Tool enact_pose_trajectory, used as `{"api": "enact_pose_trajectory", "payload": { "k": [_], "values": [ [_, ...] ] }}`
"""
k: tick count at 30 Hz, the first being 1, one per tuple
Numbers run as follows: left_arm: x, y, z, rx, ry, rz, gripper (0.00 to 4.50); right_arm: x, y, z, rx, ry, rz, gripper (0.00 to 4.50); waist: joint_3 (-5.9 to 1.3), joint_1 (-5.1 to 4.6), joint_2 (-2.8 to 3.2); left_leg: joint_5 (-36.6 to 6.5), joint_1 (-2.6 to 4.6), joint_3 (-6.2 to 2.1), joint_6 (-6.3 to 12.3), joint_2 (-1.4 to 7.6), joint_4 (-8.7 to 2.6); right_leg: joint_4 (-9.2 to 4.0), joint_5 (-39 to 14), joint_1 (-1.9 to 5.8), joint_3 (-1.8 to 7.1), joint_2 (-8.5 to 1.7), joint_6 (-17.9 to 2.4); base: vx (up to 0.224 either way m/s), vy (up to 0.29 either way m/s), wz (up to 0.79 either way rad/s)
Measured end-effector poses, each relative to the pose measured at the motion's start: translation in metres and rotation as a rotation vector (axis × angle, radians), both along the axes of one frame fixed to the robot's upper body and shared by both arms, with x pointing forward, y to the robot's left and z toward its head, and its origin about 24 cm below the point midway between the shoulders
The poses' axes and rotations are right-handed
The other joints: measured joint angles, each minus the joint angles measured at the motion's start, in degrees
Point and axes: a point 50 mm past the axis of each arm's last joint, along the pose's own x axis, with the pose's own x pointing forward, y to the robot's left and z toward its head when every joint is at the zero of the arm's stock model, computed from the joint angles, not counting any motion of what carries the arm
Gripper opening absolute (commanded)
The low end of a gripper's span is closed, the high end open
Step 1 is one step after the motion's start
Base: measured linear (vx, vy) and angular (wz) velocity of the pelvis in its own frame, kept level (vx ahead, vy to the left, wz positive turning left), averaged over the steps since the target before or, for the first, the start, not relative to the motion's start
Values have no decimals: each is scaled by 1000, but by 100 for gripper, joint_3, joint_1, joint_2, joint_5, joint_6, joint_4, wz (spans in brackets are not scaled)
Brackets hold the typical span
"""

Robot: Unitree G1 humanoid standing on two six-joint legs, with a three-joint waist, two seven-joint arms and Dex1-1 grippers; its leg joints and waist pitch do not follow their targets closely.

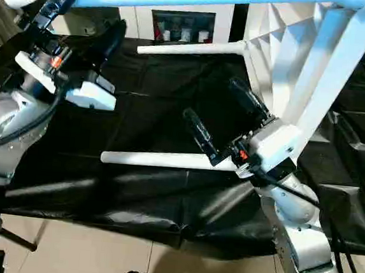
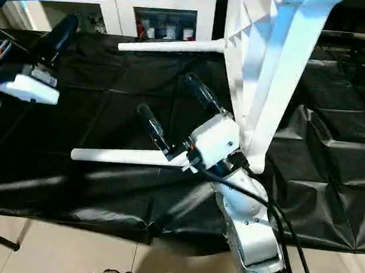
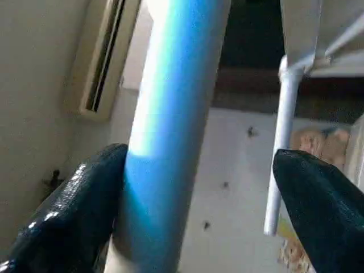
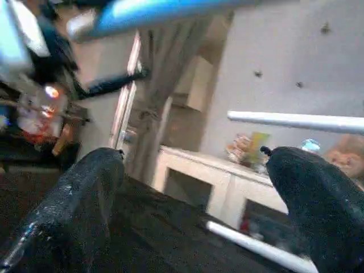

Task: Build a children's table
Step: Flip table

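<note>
Above black-covered table (image 1: pixel 133 190): left gripper (image 1: pixel 84 16) open astride leg (image 3: pixel 170 125); right gripper (image 2: pixel 175 107) open

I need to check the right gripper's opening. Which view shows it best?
The right eye view: the right gripper shows whole, both fingers spread apart and empty above the black-covered table. The left eye view matches; its wrist view shows two fingertips.

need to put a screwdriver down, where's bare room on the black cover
Free: the black cover between the far leg and the near leg, and the front strip before the near leg. Crowded: the right side, around the open right gripper and the standing table frame.
</note>
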Motion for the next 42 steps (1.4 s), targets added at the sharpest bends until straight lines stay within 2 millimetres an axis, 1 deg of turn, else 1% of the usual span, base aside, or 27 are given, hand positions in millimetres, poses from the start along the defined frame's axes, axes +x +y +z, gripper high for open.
{"api": "enact_pose_trajectory", "payload": {
  "k": [2, 5, 6, 9, 10, 14, 16, 18, 21, 23, 27, 28, 29, 30, 33, 36, 38, 39, 42],
  "values": [
    [1, 1, 3, -6, -12, 4, 450, -1, 0, 2, 7, -4, 14, 447, -1, 18, 2, 0, 0, 0, 0, 0, 1, 0, 0, 0, 1, 0, 0, 0, 0, 0],
    [3, 3, 2, -18, -6, 14, 450, -1, 1, 1, 5, 6, 23, 447, -3, 25, 7, 0, 0, -1, 0, 0, 2, 1, 0, 0, 0, 0, 0, 0, 0, 0],
    [4, 4, 1, -22, -2, 19, 432, -1, 1, 1, 4, 7, 23, 450, -3, 31, 7, 0, 0, -2, 0, 0, 2, 2, 0, 0, 0, 0, 0, 0, 0, 0],
    [9, 8, 4, -46, 5, 36, 421, -1, 1, 1, 2, 14, 22, 450, -3, 67, 7, 0, 1, -5, -1, 0, 2, 5, 0, 0, -2, 0, 0, 0, 0, 0],
    [9, 9, 6, -47, 3, 37, 404, -1, 1, 0, 1, 17, 23, 450, -3, 74, 7, 0, 1, -5, -1, 0, 2, 5, 1, -1, -1, 0, 0, 0, 0, 0],
    [10, 11, 7, -50, 9, 42, 379, -1, 2, 0, -5, 24, 25, 450, -3, 108, 8, 0, 0, -5, -1, -1, 2, 5, 0, -1, -1, 0, 0, 0, 0, 0],
    [11, 11, 5, -54, 18, 38, 359, -1, 2, 0, -6, 24, 25, 450, -3, 112, 8, 0, 0, -6, -1, -1, 2, 4, 0, -1, -1, 0, 0, 0, 0, 0],
    [11, 11, 6, -64, 17, 31, 353, -1, 2, 0, -8, 24, 25, 450, -3, 115, 8, 0, 0, -6, -1, -1, 2, 4, 0, 0, -1, 0, 0, 0, 0, 0],
    [11, 11, 6, -74, 19, 21, 325, -1, 2, -1, -13, 23, 26, 450, -3, 116, 8, 0, 0, -6, -1, -1, 2, 4, 0, 0, -1, 0, 0, 0, 0, 0],
    [11, 10, 6, -80, 20, 16, 316, -1, 2, -1, -16, 22, 25, 450, -3, 116, 8, 0, 0, -6, -1, -1, 2, 4, 0, 0, -1, 0, 0, 0, 0, 0],
    [10, 10, 7, -100, 22, 5, 270, -1, 3, -1, -34, 16, 18, 450, -3, 119, 8, 0, 1, -7, -1, -1, 2, 5, 0, 0, 0, 0, 0, 0, 0, 0],
    [10, 10, 8, -103, 20, 2, 270, -1, 3, -1, -36, 16, 18, 450, -3, 120, 8, 0, 1, -7, -1, -1, 2, 5, 0, 0, -1, 0, 0, 0, 0, 0],
    [9, 10, 8, -106, 21, 0, 260, -1, 3, -2, -39, 15, 17, 450, -3, 120, 7, 0, 1, -7, -1, -1, 2, 5, 0, 1, 0, 0, 1, 0, 0, 0],
    [9, 10, 8, -107, 22, 1, 239, -1, 3, -2, -41, 15, 17, 450, -3, 120, 7, 0, 1, -7, -1, -1, 2, 5, 0, 0, -1, 0, 1, 0, 0, 0],
    [9, 10, 9, -120, 24, -1, 230, -1, 3, -2, -42, 14, 16, 450, -3, 123, 7, 0, 1, -8, -1, -1, 2, 5, 0, 1, -1, 0, 1, 0, 0, 0],
    [9, 10, 10, -128, 36, 0, 192, -1, 3, -2, -48, 12, 12, 450, -3, 125, 7, 0, 0, -8, -1, -2, 2, 5, -1, 1, 0, 0, 1, 0, 0, 0],
    [10, 11, 8, -116, 60, 15, 192, -1, 3, -2, -50, 11, 11, 450, -3, 126, 10, 0, 0, -8, -2, -3, 1, 5, -1, 0, 0, 0, 1, 0, 0, 0],
    [10, 11, 8, -119, 66, 16, 180, -1, 3, -2, -52, 10, 10, 450, -3, 131, 11, 0, 0, -9, -2, -3, -1, 5, -1, 0, -1, 0, 2, 0, 0, 0],
    [10, 10, 9, -127, 84, 25, 176, -1, 3, -2, -62, 7, 4, 450, -10, 132, 23, 0, 0, -10, -2, -3, -1, 4, -1, 0, 0, 0, 3, 0, 0, 0]
  ]
}}
